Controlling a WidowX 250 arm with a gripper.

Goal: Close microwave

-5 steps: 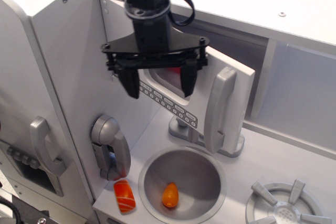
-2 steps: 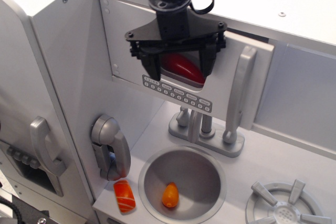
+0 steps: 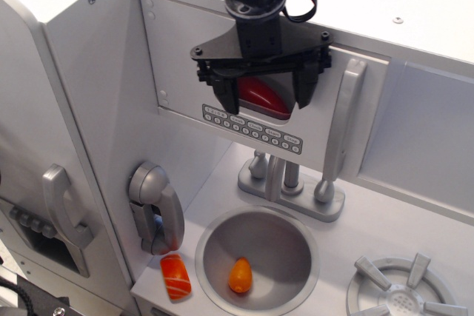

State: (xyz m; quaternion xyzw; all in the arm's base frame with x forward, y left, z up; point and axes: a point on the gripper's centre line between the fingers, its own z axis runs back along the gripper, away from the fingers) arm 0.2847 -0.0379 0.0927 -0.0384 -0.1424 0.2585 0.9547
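Nearest to me, I'm counting one salmon sushi piece [image 3: 175,277] lying on the desk [image 3: 385,227] edge, and one orange toy [image 3: 239,274] sitting in the single round sink [image 3: 296,234]. One grey phone [image 3: 155,207] is hanging on the side wall, and one faucet [image 3: 280,175] is standing behind the sink. One burner [image 3: 404,290] is showing at the right. Further back, the one microwave [image 3: 178,64] is sitting above the faucet, its door now lying nearly flush, where a second ago it was swung well open. My claw [image 3: 264,94] is hovering spread before the door window, a red object showing behind it, having shifted right since then.
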